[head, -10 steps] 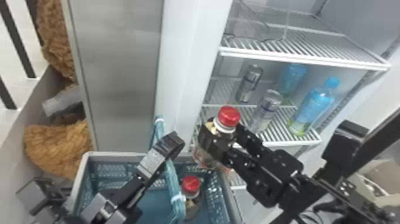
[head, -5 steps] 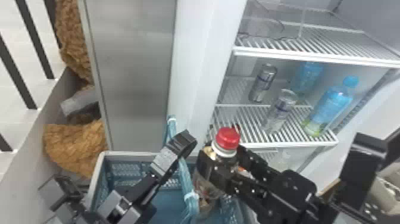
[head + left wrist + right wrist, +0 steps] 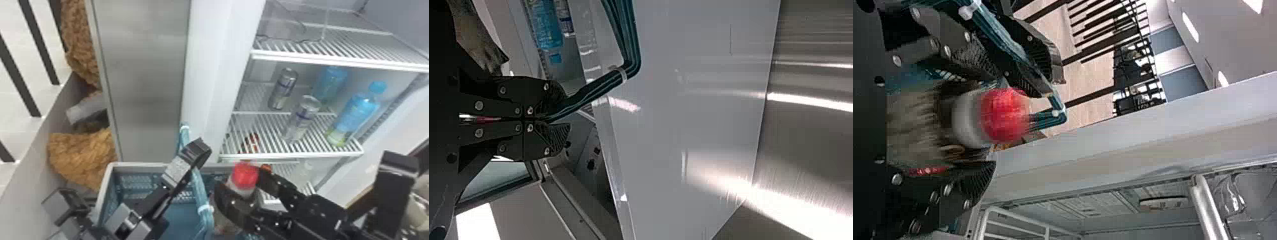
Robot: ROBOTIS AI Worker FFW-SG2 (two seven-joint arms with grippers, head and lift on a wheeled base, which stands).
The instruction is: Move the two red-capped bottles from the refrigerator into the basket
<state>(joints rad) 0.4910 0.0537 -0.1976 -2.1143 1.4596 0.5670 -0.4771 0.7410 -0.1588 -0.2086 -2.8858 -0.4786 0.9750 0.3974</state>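
The right claw (image 3: 242,183) is gaping around a red-capped bottle (image 3: 245,175) (the left claw (image 3: 196,154) is clutching the basket handle (image 3: 199,188)).

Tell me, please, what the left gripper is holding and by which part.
Left gripper: jaws shut on the teal handle of the blue plastic basket, between two white ties.

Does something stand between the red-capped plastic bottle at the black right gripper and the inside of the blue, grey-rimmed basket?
Nothing visible blocks the bottle on the way down into the basket. The teal cord-like handle runs beside it, on the robot's left.
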